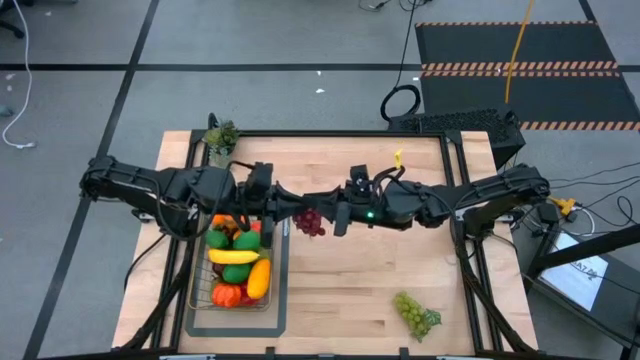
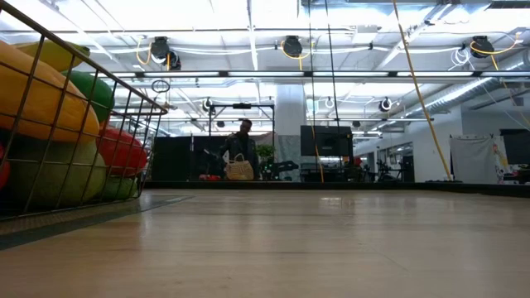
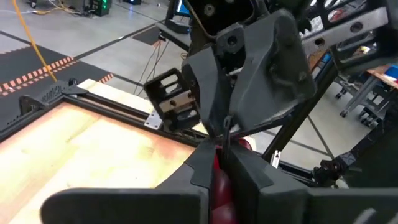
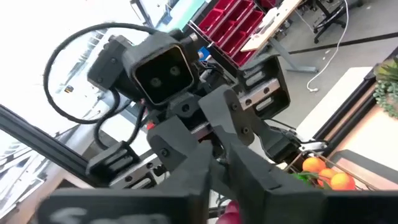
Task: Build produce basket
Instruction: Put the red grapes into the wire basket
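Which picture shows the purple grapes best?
The high view: the purple grapes hang whole between the left gripper and right gripper, beside the basket. The wrist views show only a dark red sliver between fingers. The low view misses them.

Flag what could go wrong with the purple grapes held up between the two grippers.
1. The purple grapes hang between the left gripper and the right gripper, beside the wire basket, not over it. A slip would likely drop them on the table.
2. The basket is heaped with produce, so grapes placed on top may roll off.
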